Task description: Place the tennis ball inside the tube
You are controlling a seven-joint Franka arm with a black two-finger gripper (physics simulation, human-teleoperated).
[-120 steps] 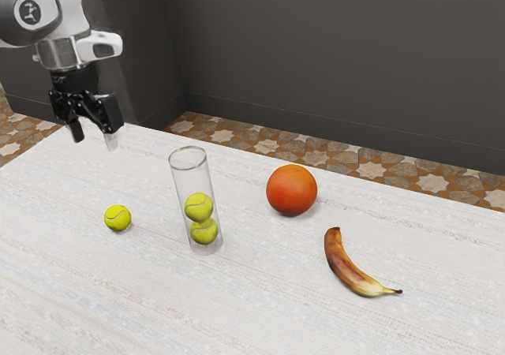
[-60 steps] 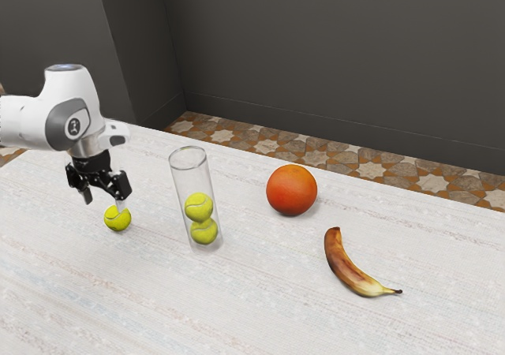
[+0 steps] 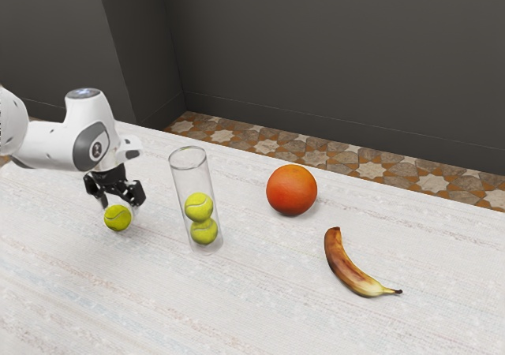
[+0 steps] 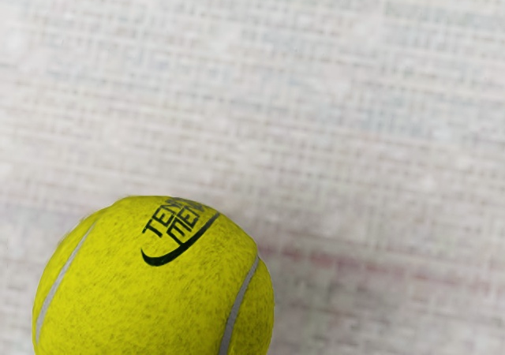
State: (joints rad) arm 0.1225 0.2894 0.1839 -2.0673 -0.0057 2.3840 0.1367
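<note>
Soft light brightens the table (image 3: 252, 300), the orange (image 3: 292, 189) casts a faint shadow, and the wall (image 3: 339, 55) is dim.

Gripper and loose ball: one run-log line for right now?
gripper: open, down at loose ball | loose ball: on table, outside tube | tube: standing, two balls inside | insertion: not yet done

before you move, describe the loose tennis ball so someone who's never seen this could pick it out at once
On the pale table, find the clear upright tube. Beside it, toward the exterior view's left and at the black gripper, sits a yellow-green tennis ball. It's outside the tube, unlike the upper ball and lower ball stacked inside.
</note>
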